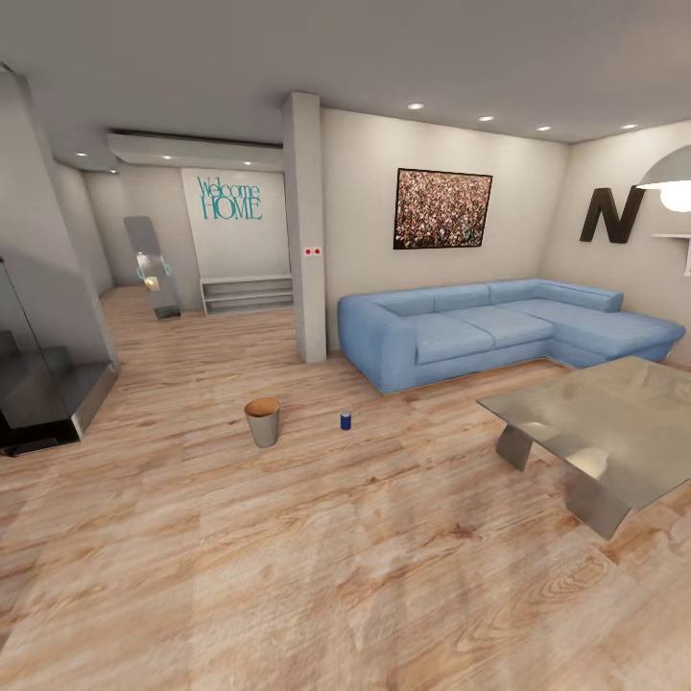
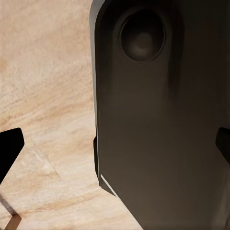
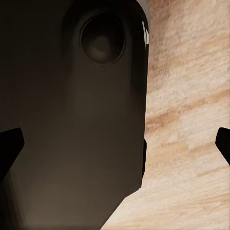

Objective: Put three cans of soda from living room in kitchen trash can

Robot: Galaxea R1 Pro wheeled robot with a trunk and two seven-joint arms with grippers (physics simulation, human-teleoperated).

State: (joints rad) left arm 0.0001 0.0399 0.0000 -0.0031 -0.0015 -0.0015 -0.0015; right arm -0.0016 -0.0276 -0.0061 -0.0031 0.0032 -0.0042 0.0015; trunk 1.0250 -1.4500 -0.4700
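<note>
One blue can point(image 1: 345, 420), one bin point(image 1: 262, 421)

Pale wood plank floor point(image 1: 317, 566), light blue corner sofa point(image 1: 480, 331) at two o'clock, grey low tabletop point(image 1: 614, 417) at three o'clock, framed picture point(image 1: 442, 208) above the sofa, black letter N point(image 1: 608, 215) on the wall, "Welcome HOME" lettering point(image 1: 229, 198) at eleven o'clock, white pillar point(image 1: 304, 226) at twelve

The robot's body point(image 2: 163, 120) is a smooth dark grey-black shell with rounded edges. A round recessed dimple point(image 3: 102, 40) marks it near one end. Black fingertips point(image 2: 9, 148) flank it.
</note>
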